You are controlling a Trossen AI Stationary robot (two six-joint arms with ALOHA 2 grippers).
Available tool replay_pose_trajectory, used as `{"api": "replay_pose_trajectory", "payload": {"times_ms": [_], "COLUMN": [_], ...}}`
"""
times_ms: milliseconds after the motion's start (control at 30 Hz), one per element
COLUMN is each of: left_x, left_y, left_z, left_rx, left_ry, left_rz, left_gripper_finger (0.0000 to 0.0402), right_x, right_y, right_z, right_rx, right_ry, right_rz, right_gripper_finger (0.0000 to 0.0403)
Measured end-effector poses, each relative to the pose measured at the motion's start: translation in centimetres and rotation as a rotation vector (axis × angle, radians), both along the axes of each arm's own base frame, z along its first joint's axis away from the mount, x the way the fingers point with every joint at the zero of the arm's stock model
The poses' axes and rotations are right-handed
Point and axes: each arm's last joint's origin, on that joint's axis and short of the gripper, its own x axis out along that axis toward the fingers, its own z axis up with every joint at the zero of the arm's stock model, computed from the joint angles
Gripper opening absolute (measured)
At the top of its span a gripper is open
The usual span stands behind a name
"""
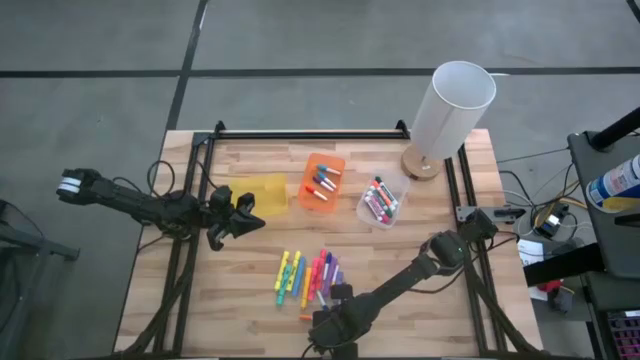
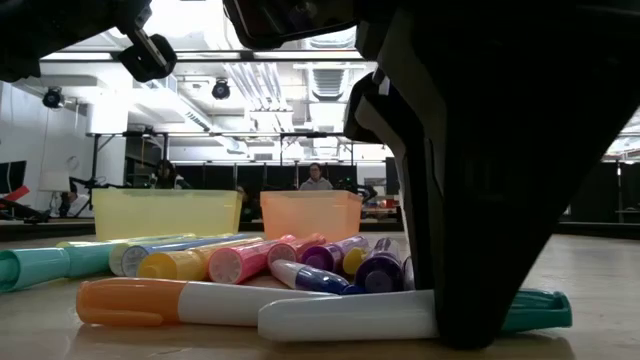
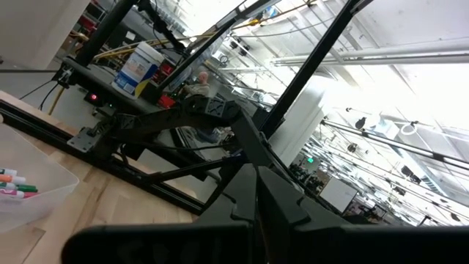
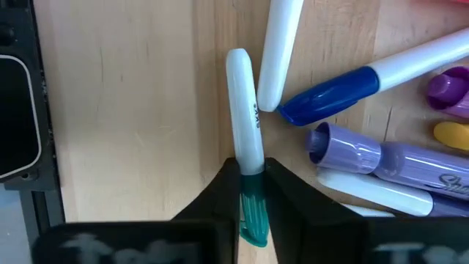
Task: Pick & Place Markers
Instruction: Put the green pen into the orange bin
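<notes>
Some markers [image 1: 322,184] are already sorted into the orange bin [image 1: 322,181] and the clear bin [image 1: 383,201]; a pile [image 1: 308,277] is left near the table's front. A white marker [image 4: 246,139] with a green cap is pinched by the right gripper [image 4: 251,192]. The left gripper [image 1: 240,213] is pressed together, empty, beside the yellow bin [image 1: 265,194].

Even, soft light falls from overhead on the pale wooden plank table [image 1: 240,300], where shadows are faint and short. At table height the bright ceiling strip lights [image 2: 270,80] toward twelve o'clock blow out to white, leaving the near dark arm a backlit silhouette. The left wrist view is washed out by glare toward two o'clock. In the right wrist view the dark fingers [image 4: 300,213] at six o'clock are blurred.
</notes>
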Motion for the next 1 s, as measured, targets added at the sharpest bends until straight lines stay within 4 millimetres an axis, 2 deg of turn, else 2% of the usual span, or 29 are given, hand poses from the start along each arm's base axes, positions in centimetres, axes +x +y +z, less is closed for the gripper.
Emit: {"api": "replay_pose_trajectory", "payload": {"times_ms": [200, 300, 400, 667, 833, 1000], "left_x": [0.0, 0.0, 0.0, 0.0, 0.0, 0.0], "left_y": [0.0, 0.0, 0.0, 0.0, 0.0, 0.0], "left_z": [0.0, 0.0, 0.0, 0.0, 0.0, -0.1], "left_rx": [0.0, 0.0, 0.0, 0.0, 0.001, 0.002], "left_ry": [0.0, 0.0, 0.0, 0.0, 0.002, 0.005], "left_rz": [0.0, 0.0, 0.0, 0.0, 0.0, 0.0], "left_gripper_finger": [0.0009, 0.0009, 0.0009, 0.0009, 0.0009, 0.0009], "right_x": [0.4, 0.8, 1.2, 1.6, 2.1, 2.0], "right_y": [-0.1, -0.4, -0.9, -3.2, -4.3, -4.2], "right_z": [1.0, 2.6, 3.9, 6.1, 6.3, 6.3], "right_rx": [0.013, 0.028, 0.03, -0.042, -0.014, -0.014], "right_ry": [-0.021, -0.055, -0.073, -0.066, -0.056, -0.055], "right_rz": [0.001, -0.006, -0.017, -0.019, -0.043, -0.037], "right_gripper_finger": [0.0024, 0.0023, 0.0018, 0.0004, 0.0006, 0.0007]}}
